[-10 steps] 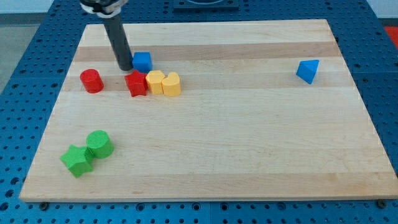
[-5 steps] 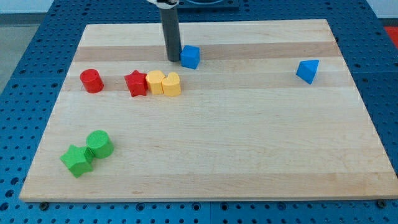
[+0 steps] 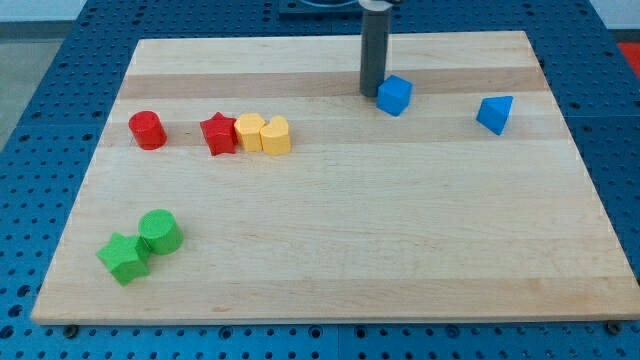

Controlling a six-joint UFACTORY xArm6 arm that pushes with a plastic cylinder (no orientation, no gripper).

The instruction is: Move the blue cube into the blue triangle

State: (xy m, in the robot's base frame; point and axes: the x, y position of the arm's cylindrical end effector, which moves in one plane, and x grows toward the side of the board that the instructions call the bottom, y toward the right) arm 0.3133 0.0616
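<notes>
Camera view, near to far: green blocks (image 3: 140,245) at view's bottom left, well clear of work. Red and yellow row (image 3: 215,133) mid-left, apart. Far strip: my tip (image 3: 370,94) touching left side of blue cube (image 3: 394,95); blue triangle (image 3: 495,113) near, to view's right, slightly lower. No gripper, just rod. Step: mid-push. Next: push rightward, angling slightly toward view's bottom. Cube small, sits slightly turned.

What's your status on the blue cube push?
My tip against blue cube's left side. Blue triangle off to the view's right, apart. Nothing between them.
</notes>
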